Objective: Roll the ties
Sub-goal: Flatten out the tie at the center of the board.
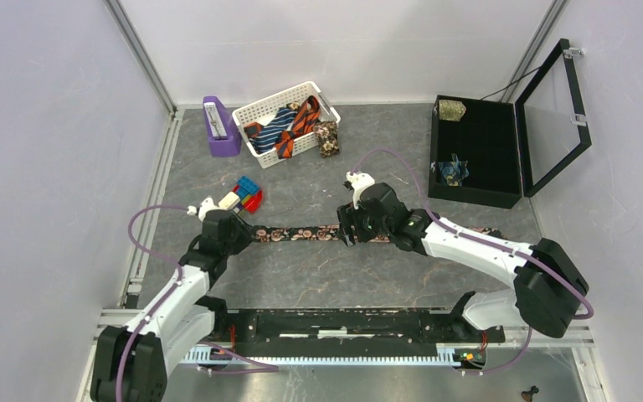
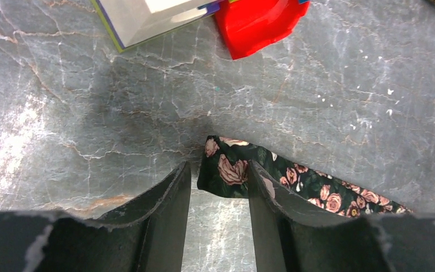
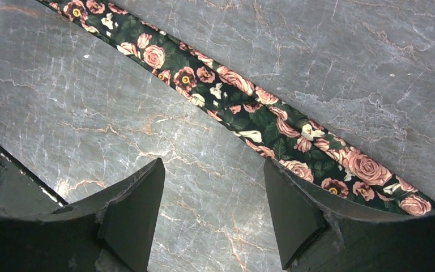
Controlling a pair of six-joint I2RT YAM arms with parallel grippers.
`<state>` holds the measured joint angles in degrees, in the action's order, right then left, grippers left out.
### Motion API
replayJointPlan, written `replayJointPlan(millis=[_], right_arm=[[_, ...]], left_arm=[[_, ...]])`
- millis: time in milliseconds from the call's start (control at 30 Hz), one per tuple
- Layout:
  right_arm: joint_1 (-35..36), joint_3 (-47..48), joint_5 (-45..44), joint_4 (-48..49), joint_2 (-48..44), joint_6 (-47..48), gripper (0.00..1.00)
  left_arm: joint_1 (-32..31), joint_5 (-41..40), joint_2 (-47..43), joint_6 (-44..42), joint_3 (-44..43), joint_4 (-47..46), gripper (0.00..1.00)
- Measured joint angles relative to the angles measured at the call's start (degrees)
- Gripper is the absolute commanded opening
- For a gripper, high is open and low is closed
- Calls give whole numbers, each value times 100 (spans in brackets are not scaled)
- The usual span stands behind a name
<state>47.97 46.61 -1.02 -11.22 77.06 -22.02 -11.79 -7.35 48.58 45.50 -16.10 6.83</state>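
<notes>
You are working the floral tie (image 1: 301, 234), which is lying stretched out flat and unrolled; your left gripper (image 2: 218, 170) is sitting at its end, jaws parted and pinching nothing, and your right gripper (image 3: 212, 164) is hovering spread by its middle. Two seemingly rolled ties (image 1: 451, 109) are sitting in the case (image 1: 490, 142) and several more are waiting in the basket (image 1: 297, 151), so you are looking at well under half done.
</notes>
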Motion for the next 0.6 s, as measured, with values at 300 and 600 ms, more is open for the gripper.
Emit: replayJointPlan(millis=[300, 600], right_arm=[[0, -81, 57, -2, 0, 0, 71], [0, -79, 129, -2, 0, 4, 70]], left_arm=[[17, -24, 533, 7, -170, 208, 42], [20, -140, 920, 7, -352, 321, 35]])
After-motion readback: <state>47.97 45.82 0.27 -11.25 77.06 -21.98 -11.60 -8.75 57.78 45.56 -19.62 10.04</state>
